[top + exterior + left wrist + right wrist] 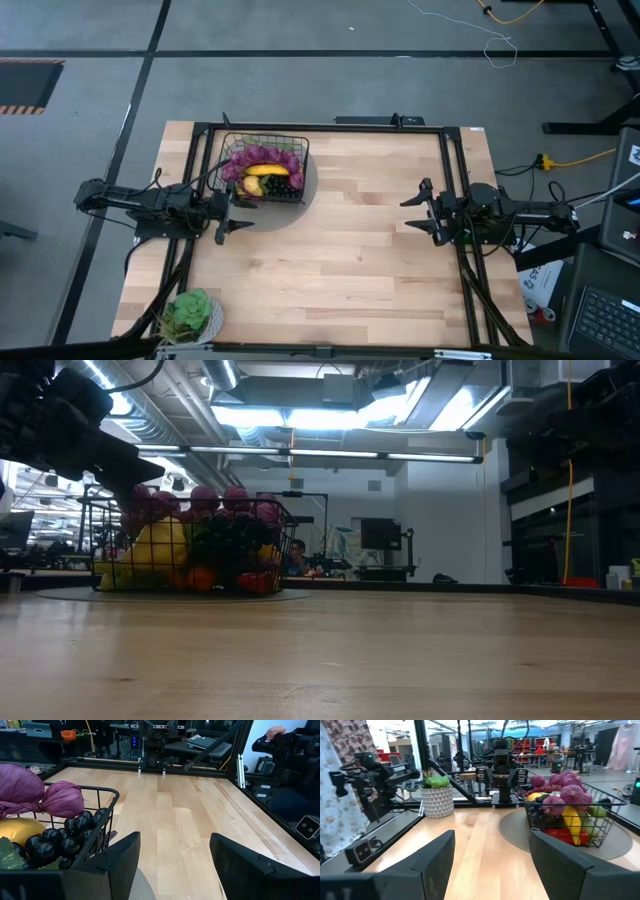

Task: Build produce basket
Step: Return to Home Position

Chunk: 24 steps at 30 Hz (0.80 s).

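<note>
High view: wire basket [302,150] just beside the left gripper [232,212], far from the right gripper [412,212]. Both spread wide, holding nothing

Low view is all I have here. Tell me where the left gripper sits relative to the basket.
Observer: From above, the left gripper sits just off the corner of the basket nearest the left arm, outside the wire.
Operator: Report it open or shut.
Observer: Open. The left wrist view shows nothing between its fingers.
Operator: Now the right gripper.
Observer: The right gripper is open over bare table on the right side, far from the basket.
</note>
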Available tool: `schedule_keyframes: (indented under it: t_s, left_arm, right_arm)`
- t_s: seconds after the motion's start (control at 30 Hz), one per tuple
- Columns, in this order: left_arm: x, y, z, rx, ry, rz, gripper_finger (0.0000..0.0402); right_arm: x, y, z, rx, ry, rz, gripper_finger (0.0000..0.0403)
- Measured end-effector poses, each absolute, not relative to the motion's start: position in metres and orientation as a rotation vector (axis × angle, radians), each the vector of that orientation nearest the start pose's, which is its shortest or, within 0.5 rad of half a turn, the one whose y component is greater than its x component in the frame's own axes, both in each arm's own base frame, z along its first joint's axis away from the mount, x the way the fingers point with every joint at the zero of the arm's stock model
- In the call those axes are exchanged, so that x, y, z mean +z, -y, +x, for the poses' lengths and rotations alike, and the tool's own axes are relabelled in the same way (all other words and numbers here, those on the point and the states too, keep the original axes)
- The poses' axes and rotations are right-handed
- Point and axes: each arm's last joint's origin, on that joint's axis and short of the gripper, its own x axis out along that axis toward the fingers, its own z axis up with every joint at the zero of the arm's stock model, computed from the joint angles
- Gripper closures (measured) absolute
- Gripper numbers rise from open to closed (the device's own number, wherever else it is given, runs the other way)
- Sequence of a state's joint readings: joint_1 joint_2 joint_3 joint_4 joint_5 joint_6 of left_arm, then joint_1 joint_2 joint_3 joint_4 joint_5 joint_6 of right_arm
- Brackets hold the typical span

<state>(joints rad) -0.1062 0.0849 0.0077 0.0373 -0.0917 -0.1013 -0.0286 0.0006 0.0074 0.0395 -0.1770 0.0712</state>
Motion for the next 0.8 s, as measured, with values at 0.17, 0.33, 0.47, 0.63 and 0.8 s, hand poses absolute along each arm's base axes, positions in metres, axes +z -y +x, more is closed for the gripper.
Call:
schedule_keyframes:
  t_s: [0.17, 0.33, 0.47, 0.63, 0.8]
  left_arm:
    - [0.1629, 0.0082, 0.1021, -0.012, -0.041, -0.097, 0.0166]
    - [0.1629, 0.0082, 0.1021, -0.012, -0.04, -0.097, 0.0166]
    - [0.163, 0.0082, 0.102, -0.012, -0.04, -0.097, 0.0166]
    - [0.1629, 0.0082, 0.1021, -0.012, -0.041, -0.097, 0.0166]
    - [0.1628, 0.0082, 0.1021, -0.012, -0.041, -0.097, 0.0166]
  right_arm:
    - [0.1698, -0.0002, 0.0969, 0.128, 0.042, 0.066, 0.0148]
    - [0.1698, -0.0002, 0.0969, 0.127, 0.042, 0.066, 0.0148]
    - [0.1697, -0.0002, 0.0969, 0.128, 0.041, 0.066, 0.0148]
    - [0.1696, -0.0002, 0.097, 0.128, 0.039, 0.066, 0.0148]
    - [0.1695, -0.0003, 0.097, 0.128, 0.039, 0.066, 0.0148]
